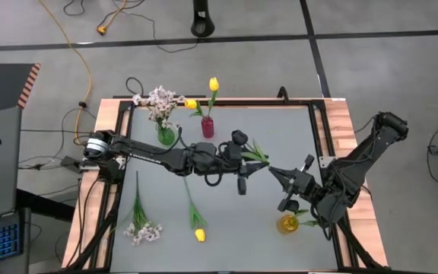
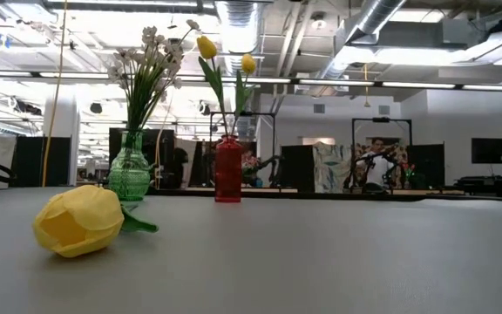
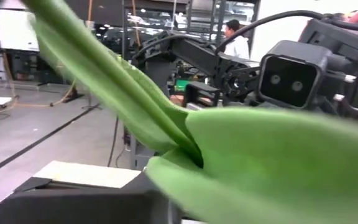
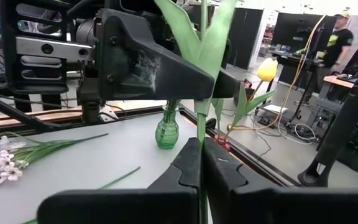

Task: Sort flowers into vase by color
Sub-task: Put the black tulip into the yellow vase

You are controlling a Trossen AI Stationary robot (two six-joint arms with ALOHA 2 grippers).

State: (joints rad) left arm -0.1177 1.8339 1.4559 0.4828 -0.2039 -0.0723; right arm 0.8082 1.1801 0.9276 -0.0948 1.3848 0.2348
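Flower stem (image 4: 202,134) sits pinched in the closed right end effector (image 4: 201,163); left end effector's (image 1: 255,156) opening is unclear overhead.

held flower (image 1: 255,151): green stem and leaves, raised over the table's middle, right of the red vase (image 1: 207,127); bloom not visible.
yellow tulips in red vase (image 1: 213,84): two blooms upright on green stems, standing in the red vase.
white blossom spray in green vase (image 1: 158,100): small pale blossoms, upright, just left of the red vase.
loose yellow tulip (image 1: 199,234): lying flat, well in front of the red vase.
loose white spray (image 1: 143,231): lying flat, left of the loose yellow tulip.
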